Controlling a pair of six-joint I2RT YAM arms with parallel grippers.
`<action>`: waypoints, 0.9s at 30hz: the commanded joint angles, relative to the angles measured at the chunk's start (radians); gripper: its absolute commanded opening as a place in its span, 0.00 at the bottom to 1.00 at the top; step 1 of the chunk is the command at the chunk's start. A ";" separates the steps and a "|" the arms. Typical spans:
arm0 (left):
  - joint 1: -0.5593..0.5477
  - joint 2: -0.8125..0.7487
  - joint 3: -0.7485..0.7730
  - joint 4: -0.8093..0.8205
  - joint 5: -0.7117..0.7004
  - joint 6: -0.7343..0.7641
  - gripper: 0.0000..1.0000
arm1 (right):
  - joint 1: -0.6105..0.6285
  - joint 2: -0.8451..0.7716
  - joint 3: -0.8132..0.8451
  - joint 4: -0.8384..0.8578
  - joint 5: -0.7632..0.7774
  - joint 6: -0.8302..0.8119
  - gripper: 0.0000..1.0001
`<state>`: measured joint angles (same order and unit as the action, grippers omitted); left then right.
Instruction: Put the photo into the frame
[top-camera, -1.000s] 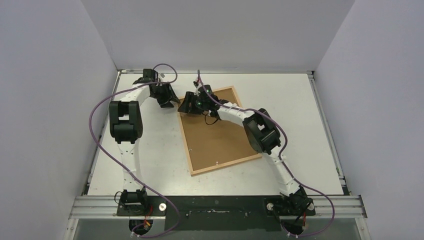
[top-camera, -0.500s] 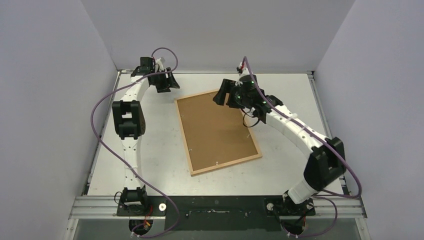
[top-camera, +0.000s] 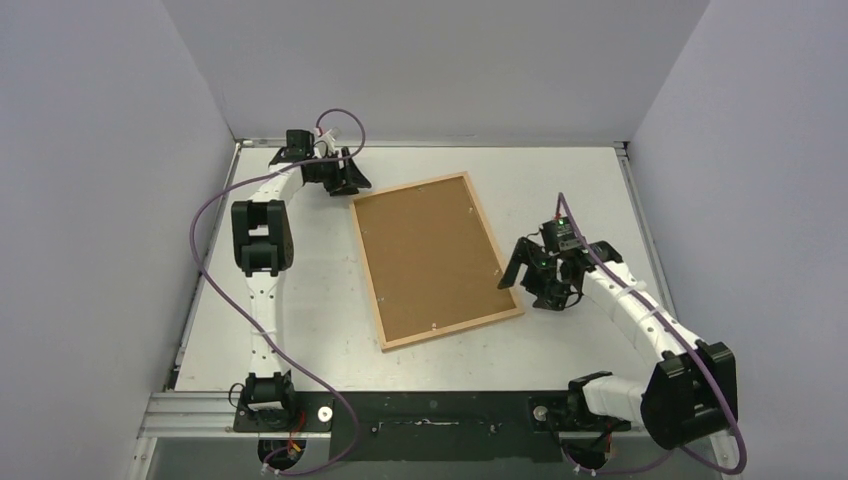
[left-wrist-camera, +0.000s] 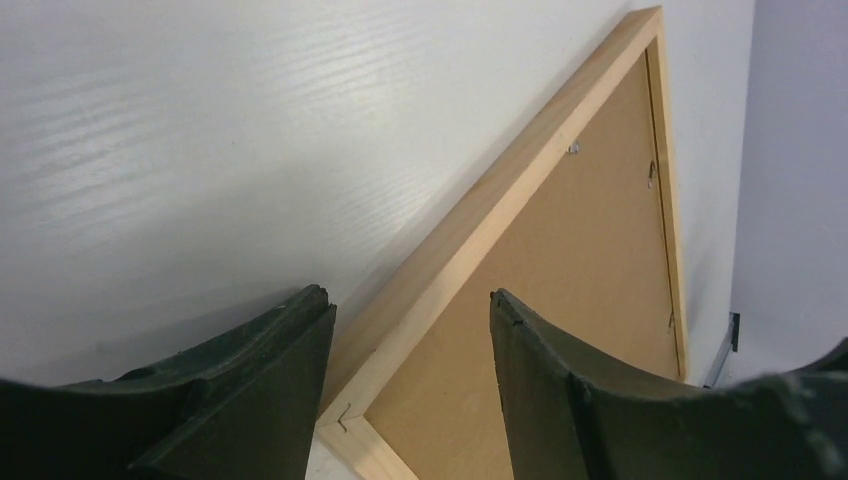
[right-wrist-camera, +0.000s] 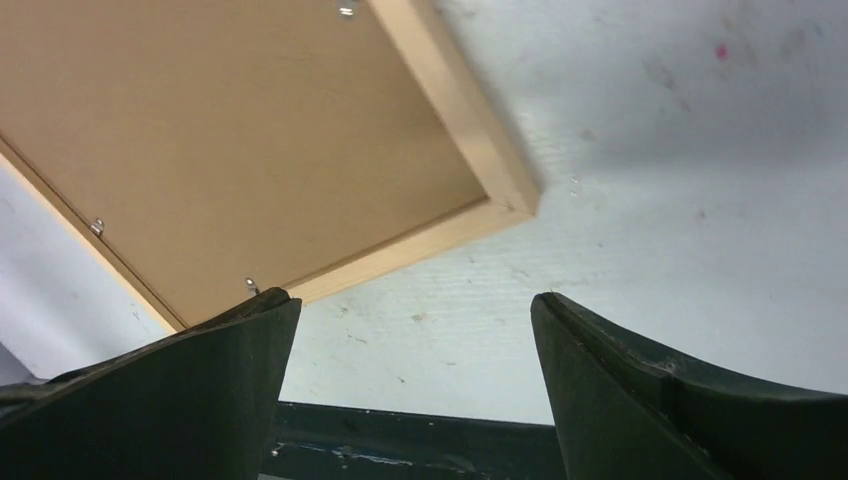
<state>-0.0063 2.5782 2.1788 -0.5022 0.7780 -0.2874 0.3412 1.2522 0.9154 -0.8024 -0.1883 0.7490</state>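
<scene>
Right arm is pulling back from the frame's far edge to the right side of the white table (top-camera: 320, 300). Right gripper (right-wrist-camera: 410, 305) is hovering with jaws spread wide, just beside the near-right corner of the thin light-wood rectangular picture frame (top-camera: 452, 328), gripping nothing. Frame is lying flat mid-table, unshifted, with its flat brown backing board (top-camera: 430, 255) facing up. Left gripper (left-wrist-camera: 408, 297) is sitting over the frame's far-left corner, jaws moderately apart, the corner bar showing between the fingers; contact cannot be told.
</scene>
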 joint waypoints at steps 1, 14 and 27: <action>0.037 -0.057 -0.081 0.044 0.084 0.008 0.57 | -0.110 -0.088 -0.131 0.005 -0.125 0.089 0.90; 0.051 -0.116 -0.237 0.101 0.114 -0.055 0.48 | -0.179 -0.023 -0.333 0.338 -0.202 0.230 0.91; 0.050 -0.176 -0.362 0.105 0.071 -0.081 0.40 | -0.199 0.102 -0.359 0.529 -0.194 0.231 0.89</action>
<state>0.0513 2.4454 1.8622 -0.3569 0.8711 -0.3630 0.1436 1.2896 0.5644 -0.4061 -0.4282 0.9939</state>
